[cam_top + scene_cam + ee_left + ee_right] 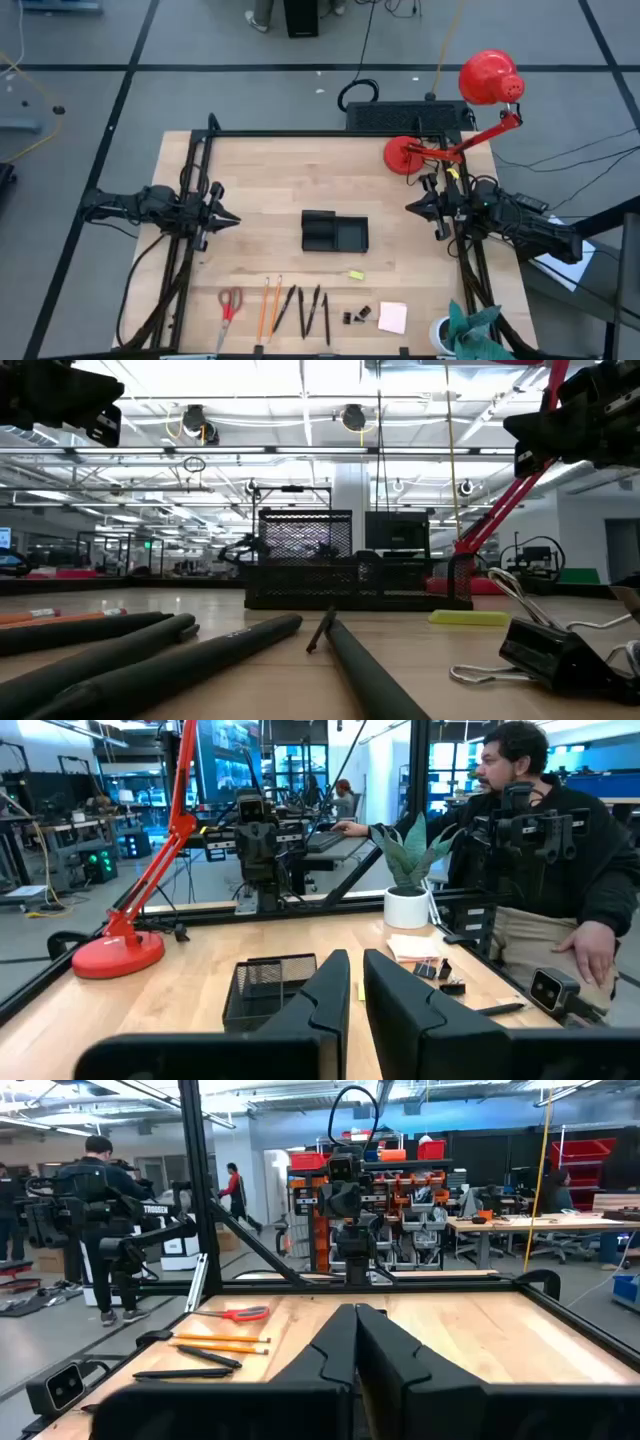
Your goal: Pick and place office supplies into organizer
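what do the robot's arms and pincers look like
Both arms are dark, nearly black, jointed segments with cables alongside. The left pincer and right pincer each end in two matte black, angular fingers tapering to a point.

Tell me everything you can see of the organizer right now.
The organizer is a low black rectangular tray near the middle of the wooden table. Its walls look like fine wire mesh in the low view and left wrist view. From above it shows a left compartment and a right one; both look empty. It sits flat and upright, and nothing touches it. The small yellow-green piece lies apart, toward the supplies' edge.
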